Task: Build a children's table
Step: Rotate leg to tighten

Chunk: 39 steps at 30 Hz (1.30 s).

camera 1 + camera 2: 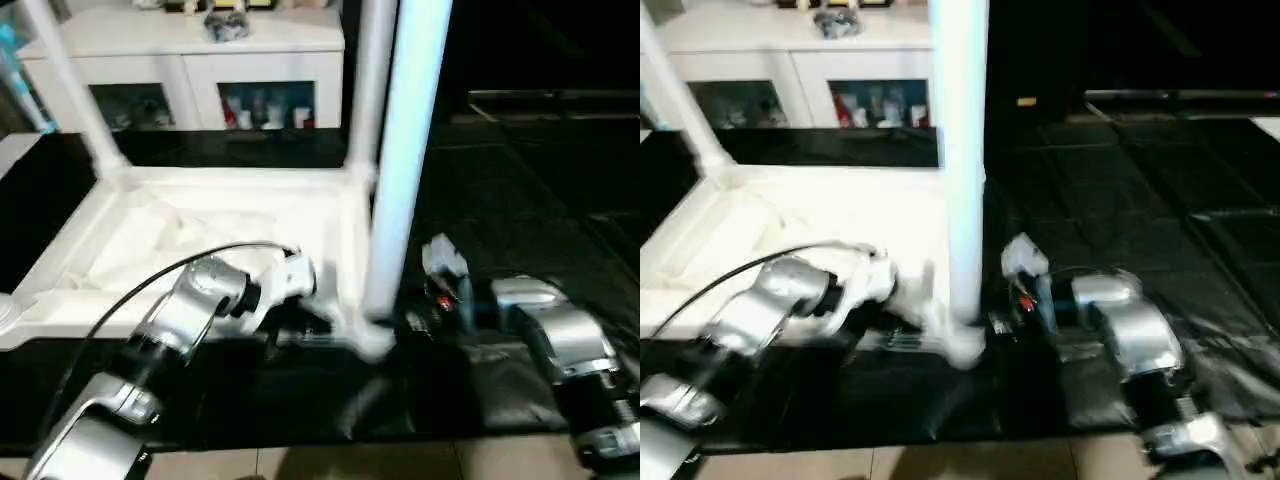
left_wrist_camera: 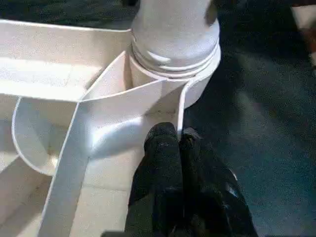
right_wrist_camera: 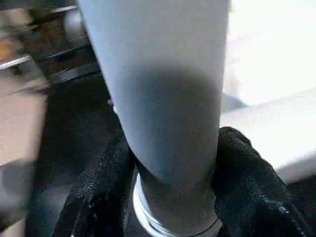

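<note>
Right gripper (image 3: 170, 187) clamped around the near leg (image 1: 405, 150), just above its corner socket (image 2: 197, 84). Left gripper (image 2: 180, 148), fingers together, presses the upturned table top (image 1: 200, 230) beside that socket. Best twist the leg upright while holding the top still.

Head stereo pair plus two wrist cameras

Both eye views look forward and down over the silver forearms at the upturned table top (image 1: 210, 240), sharing its near leg (image 1: 400, 160) and the white cabinet (image 1: 190, 60) behind. Each wrist view looks along its end effector, very close on that leg's base from opposite sides.
</note>
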Available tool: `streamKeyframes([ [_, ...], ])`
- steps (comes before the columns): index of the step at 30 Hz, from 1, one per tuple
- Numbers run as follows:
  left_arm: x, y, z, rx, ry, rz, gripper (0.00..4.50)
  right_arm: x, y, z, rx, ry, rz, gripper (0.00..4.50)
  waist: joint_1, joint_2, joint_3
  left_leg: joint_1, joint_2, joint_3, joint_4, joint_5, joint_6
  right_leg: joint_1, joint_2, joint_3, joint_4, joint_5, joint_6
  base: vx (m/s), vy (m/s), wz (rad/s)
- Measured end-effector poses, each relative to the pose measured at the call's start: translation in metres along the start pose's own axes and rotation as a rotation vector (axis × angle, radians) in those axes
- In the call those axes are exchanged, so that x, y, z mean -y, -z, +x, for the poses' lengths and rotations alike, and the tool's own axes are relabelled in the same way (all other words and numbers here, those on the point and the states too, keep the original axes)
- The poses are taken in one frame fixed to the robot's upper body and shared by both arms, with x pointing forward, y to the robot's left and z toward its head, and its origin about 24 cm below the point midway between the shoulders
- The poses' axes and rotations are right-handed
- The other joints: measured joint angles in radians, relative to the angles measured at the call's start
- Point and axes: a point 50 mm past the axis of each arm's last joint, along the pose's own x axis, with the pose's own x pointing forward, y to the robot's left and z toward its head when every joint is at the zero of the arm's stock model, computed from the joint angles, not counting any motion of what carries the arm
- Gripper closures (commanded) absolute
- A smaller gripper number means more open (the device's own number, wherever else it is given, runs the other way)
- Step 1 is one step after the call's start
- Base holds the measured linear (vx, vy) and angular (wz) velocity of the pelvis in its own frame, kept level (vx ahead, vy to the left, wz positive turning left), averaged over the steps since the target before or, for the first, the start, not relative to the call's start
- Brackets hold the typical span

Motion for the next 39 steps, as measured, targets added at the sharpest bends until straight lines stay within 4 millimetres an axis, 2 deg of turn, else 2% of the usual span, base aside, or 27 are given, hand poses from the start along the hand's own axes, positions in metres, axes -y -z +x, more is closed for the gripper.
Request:
streamKeyframes([
  [6, -0.017, -0.015, 0.026, 0.05, -0.273, -0.159, 4.5, 0.02, -0.013, 0.03, 0.053, 0.463, 0.072, 2.54, -0.061, 0.002, -0.001, -0.001, -0.001, 0.0, 0.001, 0.001, -0.001, -0.001, 0.0, 0.001, -0.004, 0.0, 0.0, 0.0, 0.0, 0.0],
  [9, -0.019, -0.022, 0.032, 0.072, -0.328, -0.189, 4.5, 0.02, -0.019, 0.039, 0.069, 0.527, 0.087, 2.55, -0.068, 0.002, -0.001, -0.003, 0.0, -0.001, -0.003, 0.0, 0.0, -0.003, 0.001, -0.001, -0.005, 0.001, 0.0, 0.0, 0.0, 0.0],
  [12, -0.02, -0.025, 0.033, 0.085, -0.345, -0.204, 4.5, 0.018, -0.021, 0.043, 0.078, 0.537, 0.075, 2.55, -0.063, 0.002, -0.001, -0.004, 0.0, -0.001, -0.009, 0.0, 0.001, -0.005, 0.002, -0.004, -0.005, 0.002, -0.004, 0.0, 0.0, 0.0],
  [14, -0.021, -0.025, 0.032, 0.089, -0.349, -0.206, 4.5, 0.017, -0.022, 0.045, 0.086, 0.535, 0.068, 1.99, -0.062, 0.002, -0.001, -0.005, 0.0, -0.001, -0.011, 0.002, 0.005, -0.006, 0.002, -0.005, -0.005, 0.0, -0.005, 0.0, 0.0, 0.0],
  [19, -0.021, -0.024, 0.03, 0.085, -0.338, -0.187, 4.5, 0.014, -0.022, 0.046, 0.101, 0.523, 0.07, 1.56, -0.063, 0.002, -0.001, -0.005, 0.001, 0.0, -0.011, 0.001, 0.005, -0.006, 0.002, -0.005, -0.005, -0.001, -0.006, 0.0, 0.0, 0.0],
  [29, -0.017, -0.012, 0.01, 0.05, -0.195, -0.068, 4.5, 0.005, -0.013, 0.033, 0.101, 0.279, 0.029, 0.72, -0.054, 0.004, 0.0, -0.005, 0.001, 0.0, -0.01, 0.0, 0.005, -0.006, 0.001, -0.004, -0.005, 0.0, -0.007, 0.0, 0.0, 0.0],
  [34, -0.013, -0.006, -0.002, 0.019, -0.073, 0.001, 4.5, 0.002, -0.008, 0.011, 0.049, 0.106, -0.031, 0.3, -0.032, 0.006, 0.001, -0.005, 0.001, -0.001, -0.01, 0.0, 0.005, -0.006, 0.001, -0.004, -0.005, 0.0, -0.007, 0.0, 0.0, 0.0],
  [37, -0.01, -0.004, -0.007, 0.009, -0.018, 0.032, 4.5, -0.001, -0.008, 0.006, 0.032, 0.032, -0.044, 0.05, -0.019, 0.006, 0.001, -0.005, 0.001, -0.001, -0.009, 0.0, 0.004, -0.006, 0.001, -0.004, -0.004, 0.0, -0.007, 0.0, 0.0, 0.0],
  [39, -0.008, -0.004, -0.008, 0.004, 0.022, 0.054, 4.5, -0.002, -0.008, 0.003, 0.029, -0.015, -0.049, 0.05, -0.007, 0.006, 0.001, -0.004, 0.001, -0.001, -0.008, 0.0, 0.004, -0.006, 0.001, -0.004, -0.004, 0.001, -0.007, 0.0, 0.0, 0.0],
])
